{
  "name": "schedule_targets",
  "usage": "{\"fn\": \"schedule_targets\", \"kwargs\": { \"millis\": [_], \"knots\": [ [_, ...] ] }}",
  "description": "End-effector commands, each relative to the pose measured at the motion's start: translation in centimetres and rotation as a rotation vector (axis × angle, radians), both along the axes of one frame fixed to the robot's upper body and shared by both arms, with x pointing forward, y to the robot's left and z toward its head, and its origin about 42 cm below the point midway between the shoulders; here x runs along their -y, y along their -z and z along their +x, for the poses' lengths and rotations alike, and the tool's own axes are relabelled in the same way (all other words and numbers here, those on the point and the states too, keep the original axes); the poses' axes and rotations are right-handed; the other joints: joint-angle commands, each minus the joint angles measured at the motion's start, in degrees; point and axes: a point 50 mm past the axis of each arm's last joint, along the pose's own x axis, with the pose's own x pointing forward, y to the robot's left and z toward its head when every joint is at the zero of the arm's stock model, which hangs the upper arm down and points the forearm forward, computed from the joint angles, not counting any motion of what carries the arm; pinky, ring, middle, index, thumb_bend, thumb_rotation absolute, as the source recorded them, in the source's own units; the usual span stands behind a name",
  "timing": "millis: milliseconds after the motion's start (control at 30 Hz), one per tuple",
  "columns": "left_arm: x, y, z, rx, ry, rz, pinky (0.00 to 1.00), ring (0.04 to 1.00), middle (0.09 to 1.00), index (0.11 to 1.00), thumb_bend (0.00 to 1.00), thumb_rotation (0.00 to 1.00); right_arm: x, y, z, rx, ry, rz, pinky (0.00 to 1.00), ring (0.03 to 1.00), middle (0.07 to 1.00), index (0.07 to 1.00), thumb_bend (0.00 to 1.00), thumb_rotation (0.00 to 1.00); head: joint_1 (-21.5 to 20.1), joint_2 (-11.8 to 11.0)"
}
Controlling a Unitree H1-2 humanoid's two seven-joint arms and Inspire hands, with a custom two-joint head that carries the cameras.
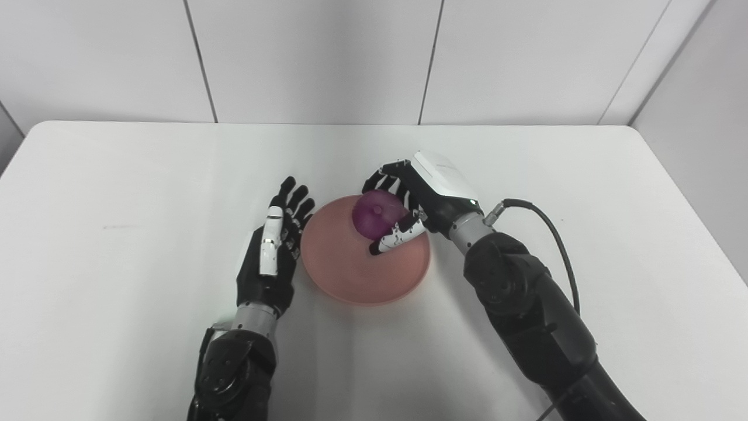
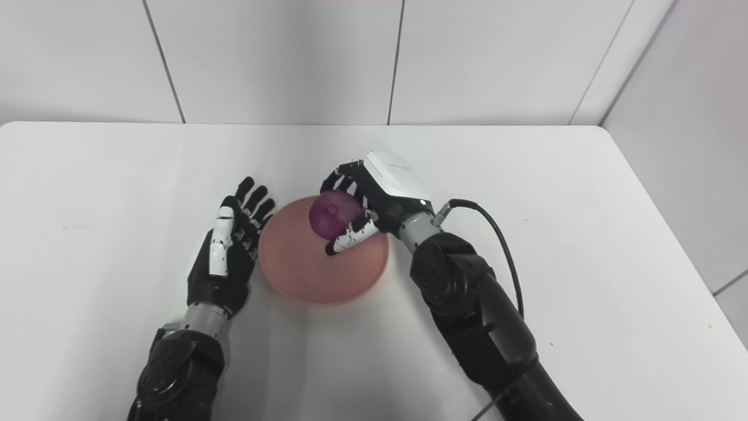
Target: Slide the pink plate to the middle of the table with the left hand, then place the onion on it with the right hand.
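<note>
Counter (image 1: 146, 175) lies bare around the pink plate (image 1: 350, 275) at its middle. Right robot hand (image 1: 409, 204) grips the purple onion (image 1: 377, 213) over it; left robot hand (image 1: 274, 245), fingers spread, touches the plate's left rim.

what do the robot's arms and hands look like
Both arms are bulky black shells with a silver-grey wrist ring. The left hand is black with a white strip along the thumb. The right hand is black too, with a white back plate, a white speckled thumb, a small green light and a black cable looping from the wrist.
</note>
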Motion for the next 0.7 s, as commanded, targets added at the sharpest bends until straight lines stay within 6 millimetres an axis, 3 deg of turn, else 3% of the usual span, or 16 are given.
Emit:
{"fn": "schedule_targets", "kwargs": {
  "millis": [0,667],
  "knots": [
    [0.7,1.1,-0.5,-0.063,-0.003,-0.004,0.95,0.948,0.959,0.946,0.45,1.0,-0.7,-1.7,0.3,0.081,-0.049,-0.006,0.27,0.364,0.477,0.489,0.52,0.14,0.08,0.0],
    [1.1,0.8,-0.6,-0.062,-0.005,-0.016,0.96,0.952,0.96,0.95,0.45,1.0,-2.4,1.3,0.3,0.003,-0.09,-0.031,0.24,0.351,0.469,0.49,0.52,0.13,0.78,0.8]
  ]
}}
